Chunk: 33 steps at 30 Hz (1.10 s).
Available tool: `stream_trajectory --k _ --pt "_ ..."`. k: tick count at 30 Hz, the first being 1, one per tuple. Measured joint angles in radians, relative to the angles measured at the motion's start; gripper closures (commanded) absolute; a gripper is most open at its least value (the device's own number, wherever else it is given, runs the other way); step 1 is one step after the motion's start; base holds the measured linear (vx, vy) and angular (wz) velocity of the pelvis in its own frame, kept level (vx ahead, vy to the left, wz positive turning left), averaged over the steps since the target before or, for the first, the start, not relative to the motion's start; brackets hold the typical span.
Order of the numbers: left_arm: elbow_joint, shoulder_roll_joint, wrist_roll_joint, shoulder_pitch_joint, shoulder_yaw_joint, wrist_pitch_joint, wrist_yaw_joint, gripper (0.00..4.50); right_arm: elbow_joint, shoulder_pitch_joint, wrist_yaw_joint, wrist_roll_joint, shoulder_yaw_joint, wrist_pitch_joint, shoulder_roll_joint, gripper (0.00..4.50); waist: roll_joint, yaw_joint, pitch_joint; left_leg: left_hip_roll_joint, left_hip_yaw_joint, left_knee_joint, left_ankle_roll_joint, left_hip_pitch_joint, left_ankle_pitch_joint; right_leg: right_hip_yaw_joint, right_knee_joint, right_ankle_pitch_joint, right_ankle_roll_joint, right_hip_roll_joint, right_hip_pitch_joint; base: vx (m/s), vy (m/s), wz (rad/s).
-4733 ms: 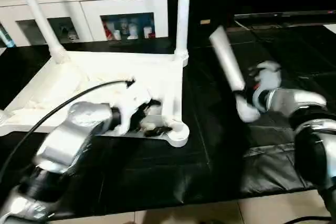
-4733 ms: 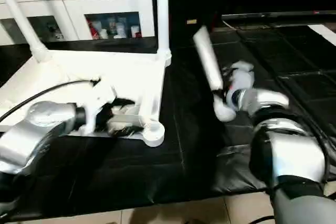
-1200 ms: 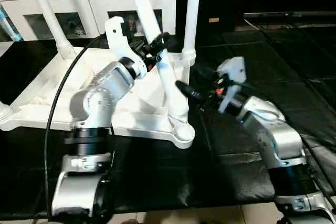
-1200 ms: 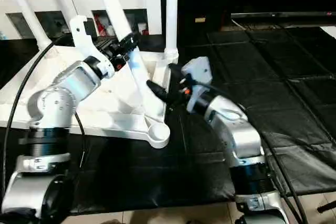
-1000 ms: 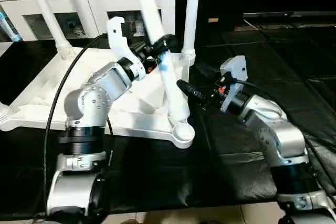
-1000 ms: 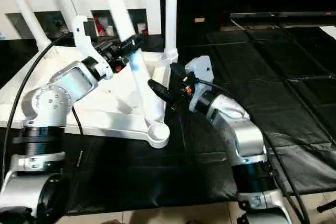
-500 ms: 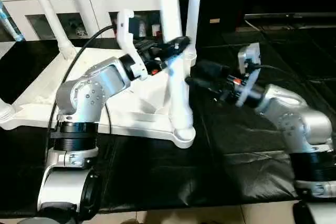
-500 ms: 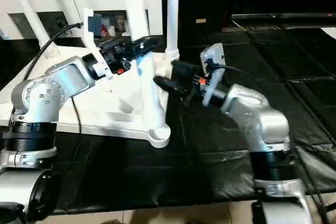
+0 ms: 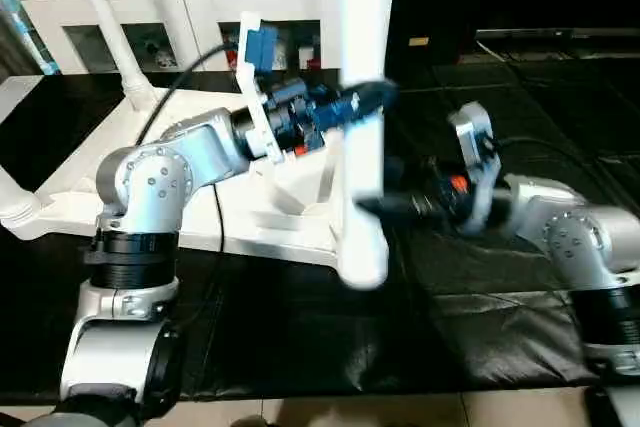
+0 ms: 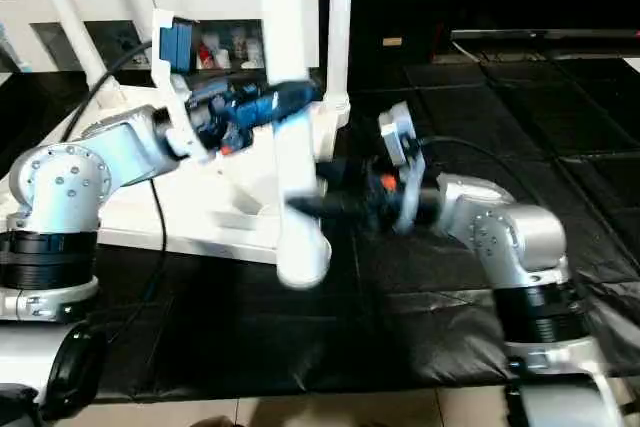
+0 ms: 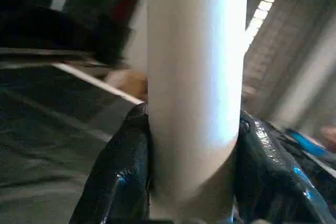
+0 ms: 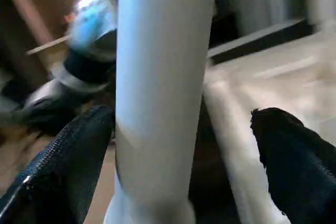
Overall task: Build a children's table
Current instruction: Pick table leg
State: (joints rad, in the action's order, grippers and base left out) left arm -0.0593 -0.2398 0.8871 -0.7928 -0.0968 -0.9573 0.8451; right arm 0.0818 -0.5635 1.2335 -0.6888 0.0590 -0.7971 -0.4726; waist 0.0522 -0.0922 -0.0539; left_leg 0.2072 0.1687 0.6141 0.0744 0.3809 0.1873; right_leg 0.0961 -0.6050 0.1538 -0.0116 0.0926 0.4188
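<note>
Background: white cabinet [image 9: 190, 7] with glass doors at the far side, small items behind the glass.
Floor: black mat [image 9: 300, 337], carrying the work; pale floor at the near edge.
Table top: white top [image 9: 70, 172] lying upside down on the mat, on the left part of the scene, ribbed underside facing up.
Fitted legs: one leg [image 9: 105, 22] standing tilted in the far left corner socket; another leg [image 10: 340, 22] standing upright in the far right corner socket.
Loose leg: white tube leg [image 9: 362, 127] held nearly upright over the near right corner of the top, wider end down, blurred; whether seated in the socket cannot be told.
Left hand: left hand [image 9: 355, 102] closed around the loose leg at the middle of its length; in the left wrist view, black fingers [image 11: 118, 182] pressing on both sides of the white tube.
Right hand: right hand [image 9: 385, 207] reaching to the lower part of the same leg from the right side; in the right wrist view, fingers [image 12: 63, 166] spread wide, tube standing between them, a gap visible on one side, no clear contact.
Arms: silver forearms coming in from both sides, black cable looping over the left one.
</note>
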Motion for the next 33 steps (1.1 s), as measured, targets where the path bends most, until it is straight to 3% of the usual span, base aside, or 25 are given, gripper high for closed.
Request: stream_trajectory --k 7,14,15,23,33 --pt "0.013 -0.013 0.019 -0.017 0.050 -0.018 0.089 2.69 0.000 -0.031 0.138 -0.016 0.068 -0.045 -0.041 0.00 -0.001 0.000 0.000 0.000 0.000 0.004 0.005 -0.001 0.003 -0.001 -0.004 0.001 0.001 0.000 0.000 0.000 0.000 0.00" --pt "0.014 -0.004 0.019 -0.035 0.070 -0.015 0.110 2.69 0.002 -0.041 0.195 -0.016 0.100 -0.046 -0.044 0.00 -0.003 0.000 -0.001 0.000 0.000 0.005 0.006 -0.002 0.002 -0.001 -0.005 0.003 0.005 0.000 -0.001 0.000 0.000 0.00" --pt "0.014 -0.001 0.020 -0.035 0.071 -0.015 0.111 2.69 0.006 -0.043 0.199 -0.016 0.106 -0.045 -0.044 0.29 -0.003 0.000 -0.001 0.000 0.000 0.005 0.006 -0.002 0.002 -0.001 -0.005 0.003 0.005 0.000 -0.001 0.000 0.000 0.00" --pt "0.014 0.007 0.022 -0.046 0.074 -0.014 0.131 2.69 0.012 -0.057 0.216 -0.015 0.109 -0.045 -0.044 0.79 -0.003 -0.001 -0.001 0.001 0.000 0.005 0.006 -0.002 0.002 -0.001 -0.006 0.003 0.005 0.000 -0.001 0.000 0.000 0.00" --pt "-0.005 0.016 0.018 -0.077 0.074 0.003 0.130 2.69 0.010 -0.048 0.236 -0.014 0.126 -0.045 -0.044 1.74 -0.003 -0.002 0.000 0.000 0.000 0.005 0.006 -0.002 0.002 -0.001 -0.006 0.002 0.004 0.000 -0.001 0.000 0.000 0.00"
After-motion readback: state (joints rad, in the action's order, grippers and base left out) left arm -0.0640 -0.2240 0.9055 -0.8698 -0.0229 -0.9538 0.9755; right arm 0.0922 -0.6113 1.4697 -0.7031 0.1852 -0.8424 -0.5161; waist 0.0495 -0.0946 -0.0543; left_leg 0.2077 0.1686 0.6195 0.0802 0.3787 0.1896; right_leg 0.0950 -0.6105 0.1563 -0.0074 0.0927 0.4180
